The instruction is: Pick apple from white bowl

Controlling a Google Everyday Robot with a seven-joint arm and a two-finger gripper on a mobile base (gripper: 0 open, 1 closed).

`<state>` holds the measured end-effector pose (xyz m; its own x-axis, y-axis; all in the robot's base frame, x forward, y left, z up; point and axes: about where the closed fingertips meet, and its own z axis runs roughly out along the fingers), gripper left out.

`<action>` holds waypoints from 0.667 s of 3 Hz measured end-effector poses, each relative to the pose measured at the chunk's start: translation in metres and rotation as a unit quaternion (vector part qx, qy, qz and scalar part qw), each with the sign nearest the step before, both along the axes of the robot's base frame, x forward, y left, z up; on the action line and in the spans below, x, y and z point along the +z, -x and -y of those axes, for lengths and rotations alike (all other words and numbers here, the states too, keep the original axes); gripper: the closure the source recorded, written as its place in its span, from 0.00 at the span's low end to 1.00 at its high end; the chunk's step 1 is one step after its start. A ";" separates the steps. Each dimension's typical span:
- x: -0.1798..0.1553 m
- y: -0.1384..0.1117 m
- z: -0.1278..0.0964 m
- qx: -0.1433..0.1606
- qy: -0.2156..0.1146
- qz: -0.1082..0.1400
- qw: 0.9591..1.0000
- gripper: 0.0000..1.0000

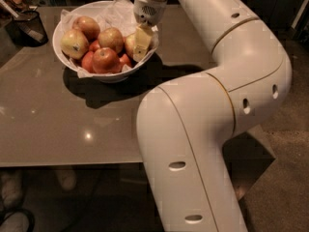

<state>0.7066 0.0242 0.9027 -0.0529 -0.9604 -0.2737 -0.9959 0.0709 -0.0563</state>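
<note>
- The robot's cream-coloured gripper is hanging nose-down inside the large, round, glossy white bowl, just within the rim nearest the arm. I cannot tell whether it is open or gripping anything.
- The round, pale yellow-gold apple with a faint reddish blush is lying right against the gripper, on the side facing the bowl's middle. The gripper is partly hiding it.
- The redder apple with a stem dimple is sitting near the gripper, further toward the bowl's middle. The yellow apple with a dark spot is resting at the rim farthest from the gripper.
- Crumpled white paper is sticking up just behind the gripper.
- To do this step well, I judge the gripper is needing to straddle the pale apple at its widest part and squeeze gently. The smooth skin is likely to slip, and the neighbouring fruit is crowding close.
- The lift should be going straight up, so that the paper is not dragged and the rim is not caught.
</note>
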 end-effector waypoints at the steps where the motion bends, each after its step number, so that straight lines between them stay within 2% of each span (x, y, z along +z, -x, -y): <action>1: -0.007 -0.004 0.005 0.000 0.008 -0.002 1.000 0.29; 2: -0.008 -0.014 -0.001 -0.004 -0.001 0.014 1.000 0.47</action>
<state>0.7205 0.0255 0.8946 -0.0528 -0.9593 -0.2774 -0.9933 0.0789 -0.0838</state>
